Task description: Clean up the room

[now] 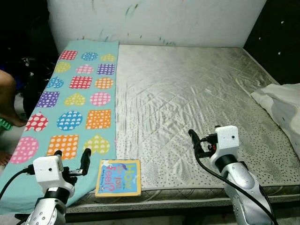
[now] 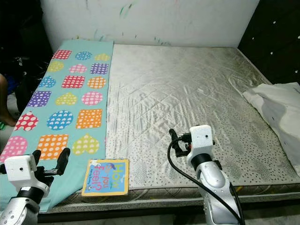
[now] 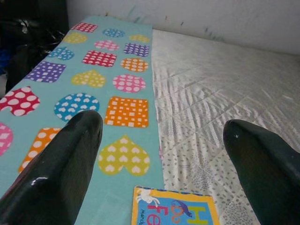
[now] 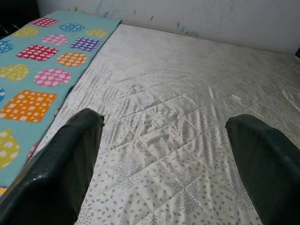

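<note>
Your left gripper (image 1: 72,158) hovers spread wide over the turquoise patterned blanket (image 1: 79,101) at seven o'clock. The book (image 1: 118,177) lies flat at six, on the mattress's (image 1: 197,93) near edge, just beside that gripper. Your right gripper (image 4: 164,154), fingers also apart, hangs over bare mattress at five. A white cloth (image 1: 281,108) lies at three.

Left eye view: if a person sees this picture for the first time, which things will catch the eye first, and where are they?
The eye goes first to the turquoise blanket with bright dotted hearts, circles and squares, spread along the left side of the bare grey mattress. Next comes the children's book, lying flat at the mattress's near edge beside the blanket, close to the open left gripper. A white cloth lies crumpled at the right edge.
</note>
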